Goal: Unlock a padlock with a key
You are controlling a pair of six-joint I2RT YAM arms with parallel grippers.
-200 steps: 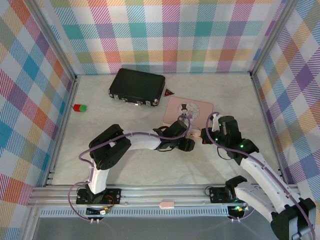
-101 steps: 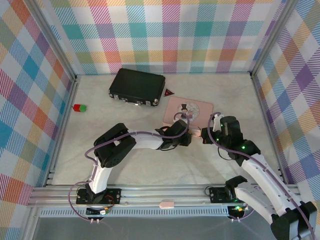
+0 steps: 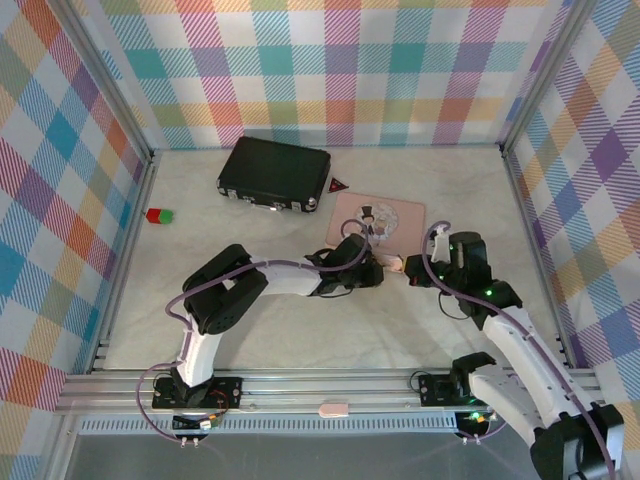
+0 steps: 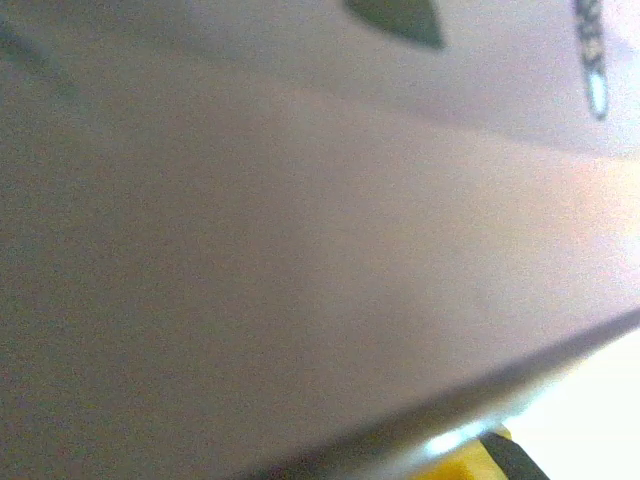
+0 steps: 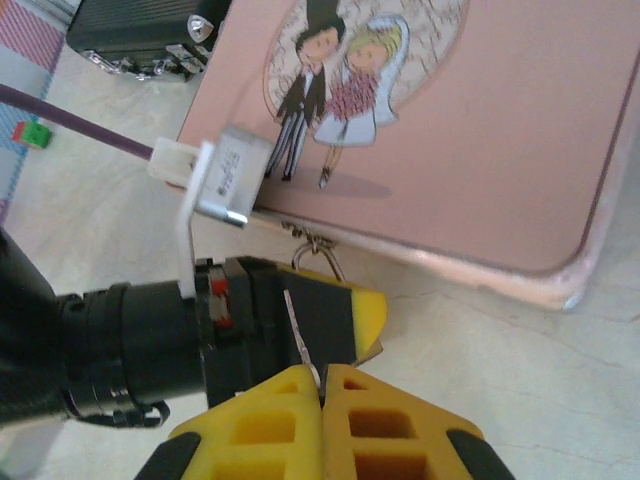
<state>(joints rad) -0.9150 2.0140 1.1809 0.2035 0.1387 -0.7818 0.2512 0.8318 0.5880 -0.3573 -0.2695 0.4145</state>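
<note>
Looking from above, we see a small red and green block (image 3: pixel 158 215) that lies well apart from the pink box (image 3: pixel 405 228), on its left side. A black case (image 3: pixel 275 175) lies to the far left of the pink box, and a small red triangle (image 3: pixel 338 185) sits just beside the box's far left corner.

The left gripper (image 3: pixel 378 268) is at the near edge of the pink box. In the right wrist view its black finger with the yellow tip covers the body of the padlock (image 5: pixel 322 255). We see only the thin silvery shackle, which rises to the near edge of the pink box. We cannot tell how far this gripper's jaws are apart, or whether they pinch the padlock.

The right gripper (image 5: pixel 322 385) is just in front of the same edge, toward the box's right corner. Its yellow fingers are pressed together on the key (image 5: pixel 293 325). The thin grey blade sticks out between them, close to the left gripper.
</note>
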